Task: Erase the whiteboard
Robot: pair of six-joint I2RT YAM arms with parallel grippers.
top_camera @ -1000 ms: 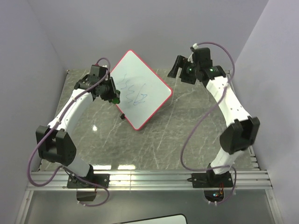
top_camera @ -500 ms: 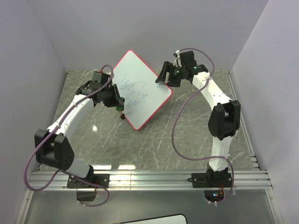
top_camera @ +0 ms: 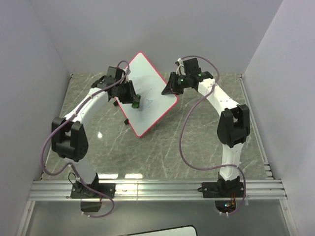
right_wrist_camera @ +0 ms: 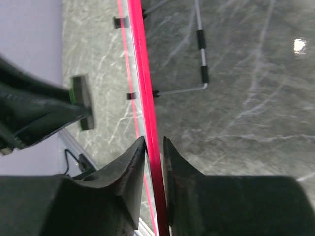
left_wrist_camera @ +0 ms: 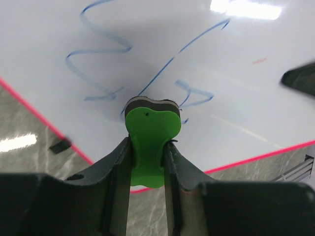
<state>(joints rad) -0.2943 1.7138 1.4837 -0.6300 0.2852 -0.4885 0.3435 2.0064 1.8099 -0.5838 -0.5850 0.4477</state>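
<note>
The whiteboard [top_camera: 153, 78] stands tilted at the back of the table, with a thin red frame and blue scribbles [left_wrist_camera: 98, 54] on its face. My left gripper [top_camera: 133, 102] is shut on a small green eraser [left_wrist_camera: 150, 125], whose dark pad is just off the whiteboard [left_wrist_camera: 236, 73] in front of the scribbles. My right gripper [top_camera: 170, 87] is at the board's right edge. In the right wrist view its jaws [right_wrist_camera: 154, 143] are closed on the red frame [right_wrist_camera: 146, 93]. The eraser [right_wrist_camera: 81, 101] shows there edge-on.
A wire stand [right_wrist_camera: 202, 59] props the board from behind. Small black clips [right_wrist_camera: 122, 22] sit on its frame. A small black piece [top_camera: 127, 121] lies by the board's lower left edge. The grey marble table [top_camera: 197, 142] has purple walls on three sides.
My right gripper swung left to the board's right edge and closed on the frame. My left gripper moved right in front of the board with the eraser, and the scribbles are still there.
</note>
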